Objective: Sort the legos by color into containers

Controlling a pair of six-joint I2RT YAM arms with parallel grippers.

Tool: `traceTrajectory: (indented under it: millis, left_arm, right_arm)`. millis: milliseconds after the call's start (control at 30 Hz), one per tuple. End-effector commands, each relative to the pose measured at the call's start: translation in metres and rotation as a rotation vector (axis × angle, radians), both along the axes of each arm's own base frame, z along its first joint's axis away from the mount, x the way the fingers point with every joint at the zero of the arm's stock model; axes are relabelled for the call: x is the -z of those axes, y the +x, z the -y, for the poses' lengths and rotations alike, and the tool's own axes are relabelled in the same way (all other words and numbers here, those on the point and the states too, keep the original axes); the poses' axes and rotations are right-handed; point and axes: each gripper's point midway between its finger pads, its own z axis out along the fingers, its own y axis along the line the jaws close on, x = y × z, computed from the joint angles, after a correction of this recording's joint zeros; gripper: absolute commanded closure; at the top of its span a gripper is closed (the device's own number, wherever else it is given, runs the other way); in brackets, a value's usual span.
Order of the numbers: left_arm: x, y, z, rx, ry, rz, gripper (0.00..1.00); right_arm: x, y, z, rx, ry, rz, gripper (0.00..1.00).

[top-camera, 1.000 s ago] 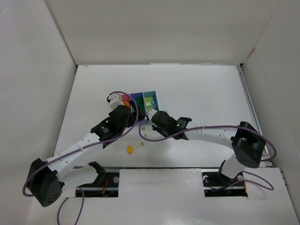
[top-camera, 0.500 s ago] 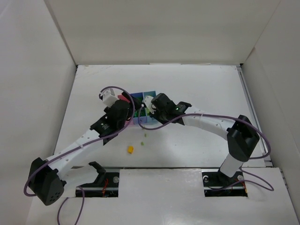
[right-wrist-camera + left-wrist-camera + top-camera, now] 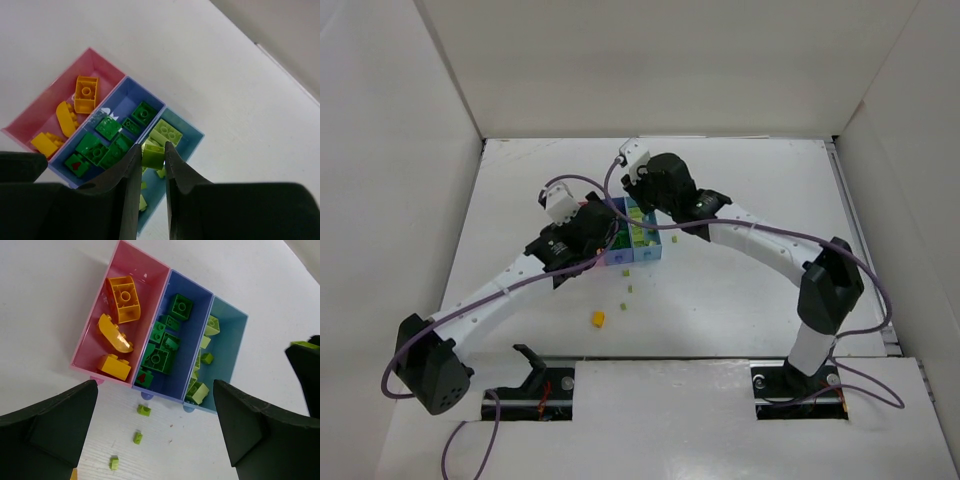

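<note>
The right gripper (image 3: 150,151), jaws pinched on a pale lime brick (image 3: 153,157), hung above the light blue bin (image 3: 189,137) (the left gripper (image 3: 155,410) gaped empty nearby); released off-centre, the brick could bounce into the periwinkle bin (image 3: 125,92) among dark green bricks (image 3: 108,127).

Item counts on the white counter (image 3: 740,200). There are 3 small narrow rectangular plastic bins (image 3: 170,272), joined in 1 row at mid-counter: 1 pink bin (image 3: 150,280), 1 periwinkle blue bin (image 3: 197,292) and 1 light blue bin (image 3: 227,340).

There are 4 orange-yellow studded plastic bricks (image 3: 122,297): 3 in the pink bin and 1 loose (image 3: 597,319) toward the near edge.

At least 6 dark green studded plastic bricks (image 3: 180,306) lie in the periwinkle blue bin; overlap hides the exact total.

Of the pale lime green studded plastic bricks (image 3: 212,325), at least 4 are in the light blue bin. Another 3 lie loose (image 3: 144,410) between the bins and the near edge. 1 pale lime green brick (image 3: 153,159) is pinched in the right gripper (image 3: 152,148).
</note>
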Motion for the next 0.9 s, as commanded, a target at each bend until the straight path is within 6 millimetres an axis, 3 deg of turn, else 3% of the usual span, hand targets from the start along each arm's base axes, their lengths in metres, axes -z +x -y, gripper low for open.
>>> traceTrajectory:
  millis: [0,233,367,500,633,867]
  left_arm:
    - [-0.006,-0.001,-0.004,0.010,0.037,-0.010,0.01]
    - [0.029,-0.017,0.012,0.149,0.004,-0.069,0.01]
    - [0.046,-0.029,0.035,0.294,-0.038,-0.096,0.01]
    - [0.061,-0.045,0.056,0.392,-0.004,-0.126,0.02]
    - [0.085,-0.060,0.071,0.499,0.063,-0.198,0.05]
    - [0.118,-0.085,0.075,0.527,0.113,-0.317,0.19]
  right_arm:
    - [0.010,0.011,-0.014,-0.011,0.013,-0.007,0.79]
    - [0.041,0.026,-0.002,0.041,0.013,-0.080,0.64]
    - [0.051,0.026,0.002,0.051,0.015,-0.109,0.46]
    - [0.038,0.021,0.004,0.039,0.034,-0.097,0.39]
    - [0.025,0.010,0.015,0.050,0.052,-0.084,0.39]
    - [0.022,-0.015,0.049,0.102,0.072,-0.099,0.38]
